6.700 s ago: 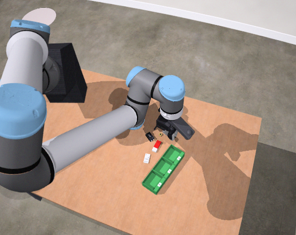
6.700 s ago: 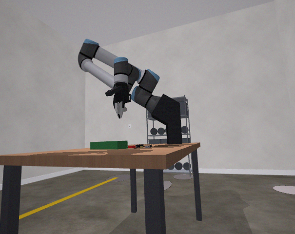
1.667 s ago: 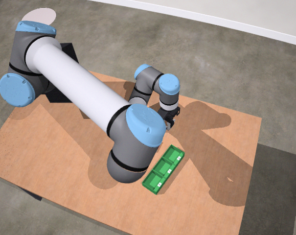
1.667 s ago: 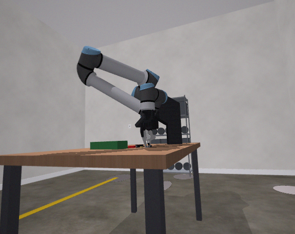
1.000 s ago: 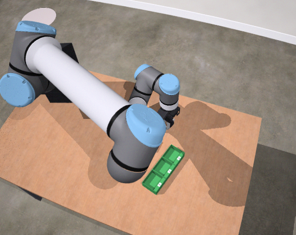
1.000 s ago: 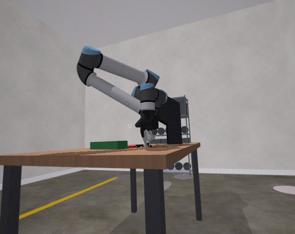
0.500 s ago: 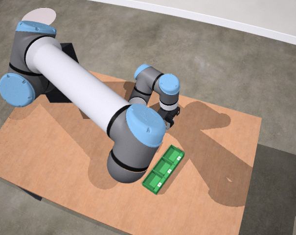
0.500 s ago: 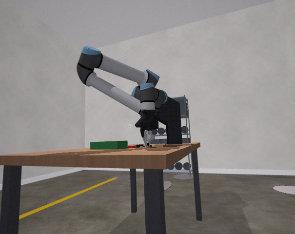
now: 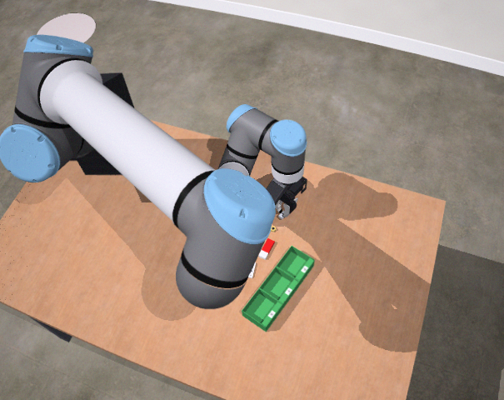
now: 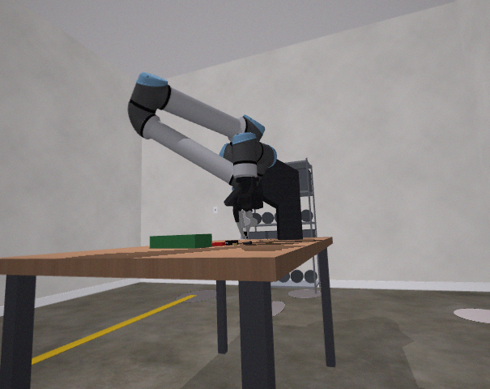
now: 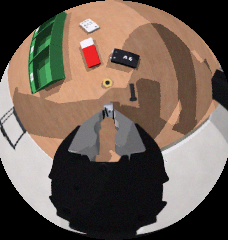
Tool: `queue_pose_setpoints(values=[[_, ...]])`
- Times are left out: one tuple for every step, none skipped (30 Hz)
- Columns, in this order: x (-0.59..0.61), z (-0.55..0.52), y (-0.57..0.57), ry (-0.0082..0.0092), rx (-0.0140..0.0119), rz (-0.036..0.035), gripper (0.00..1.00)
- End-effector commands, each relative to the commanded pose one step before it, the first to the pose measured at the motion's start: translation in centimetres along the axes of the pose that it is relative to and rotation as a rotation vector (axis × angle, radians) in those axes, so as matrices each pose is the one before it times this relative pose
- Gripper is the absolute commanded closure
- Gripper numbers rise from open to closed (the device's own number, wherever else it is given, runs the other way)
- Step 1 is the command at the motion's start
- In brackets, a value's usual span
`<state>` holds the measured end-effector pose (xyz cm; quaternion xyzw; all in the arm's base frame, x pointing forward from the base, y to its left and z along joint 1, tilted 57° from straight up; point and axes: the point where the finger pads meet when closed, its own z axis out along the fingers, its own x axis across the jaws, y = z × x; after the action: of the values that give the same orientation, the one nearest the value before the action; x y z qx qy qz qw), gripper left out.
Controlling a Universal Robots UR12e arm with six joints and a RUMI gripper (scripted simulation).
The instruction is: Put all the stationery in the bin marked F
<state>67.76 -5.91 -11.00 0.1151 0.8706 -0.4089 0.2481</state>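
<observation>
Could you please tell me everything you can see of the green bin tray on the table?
The green bin tray is a long, shallow, plastic-looking box split into three open compartments in a row, each with a small white label on one long wall; the letters are too small to read. It stands upright and flat on the wooden table, beyond the red and white eraser. All three compartments look empty, and nothing touches it. The gripper is well away from it.

We see a wooden tabletop carrying a green three-compartment bin. Beside it lie a red-and-white eraser, a black block, a yellow nut, a white card and a dark screw.
</observation>
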Motion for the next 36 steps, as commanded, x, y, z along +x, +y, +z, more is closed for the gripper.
queue_pose_setpoints(values=[[-0.026,-1.798,0.017,0.00029,-0.00032,0.00023,1.0],[0.0,-0.333,0.0,0.0,0.0,0.0,1.0],[0.0,-0.333,0.0,0.0,0.0,0.0,1.0],[0.0,-0.333,0.0,0.0,0.0,0.0,1.0],[0.0,-0.333,0.0,0.0,0.0,0.0,1.0],[0.0,0.0,0.0,0.0,0.0,0.0,1.0],[0.0,0.0,0.0,0.0,0.0,0.0,1.0],[-0.001,-0.335,0.001,0.00001,0.0,0.00001,1.0],[0.0,-0.333,0.0,0.0,0.0,0.0,1.0],[0.0,-0.001,0.0,0.00001,0.0,0.0,1.0],[0.0,-0.001,0.0,0.00001,0.0,0.0,1.0],[0.0,-0.001,0.0,0.0,0.0,0.0,1.0],[0.0,0.0,0.0,0.0,0.0,0.0,1.0],[0.0,0.0,0.0,0.0,0.0,0.0,1.0],[0.0,0.0,0.0,0.0,0.0,0.0,1.0],[0.0,0.0,0.0,0.0,0.0,0.0,1.0],[0.003,0.006,-0.003,-0.00005,-0.00001,-0.00001,1.0],[-0.001,-0.002,0.001,0.00001,0.0,0.0,1.0],[-0.001,-0.001,0.001,0.00001,0.0,0.0,1.0],[0.0,-0.001,0.0,0.00001,0.0,0.0,1.0],[0.0,-0.001,0.0,0.0,0.0,0.0,1.0],[0.0,-0.001,0.0,0.0,0.0,0.0,1.0],[0.0,0.0,0.0,0.0,0.0,0.0,1.0],[0.0,0.0,0.0,0.0,0.0,0.0,1.0],[0.0,-0.001,0.0,0.00001,0.0,0.0,1.0],[0.0,0.0,0.0,0.0,0.0,0.0,1.0],[0.001,0.008,-0.001,-0.00006,-0.00002,-0.00001,1.0],[0.0,-0.408,0.0,0.00006,0.00002,0.00002,1.0],[0.001,-0.243,-0.001,0.0,0.0,0.0,1.0],[0.0,0.0,0.0,0.0,0.0,0.0,1.0],[0.0,0.0,0.0,0.0,0.0,0.0,1.0],[0.0,0.0,0.0,0.0,0.0,0.0,1.0],[0.0,0.0,0.0,0.0,0.0,0.0,1.0],[0.003,0.007,-0.003,-0.00005,-0.00001,-0.00001,1.0],[-0.347,-0.009,-0.488,0.00006,0.00002,-0.04998,1.0],[-0.319,-0.001,-0.508,0.00001,0.00001,-0.03014,1.0]])
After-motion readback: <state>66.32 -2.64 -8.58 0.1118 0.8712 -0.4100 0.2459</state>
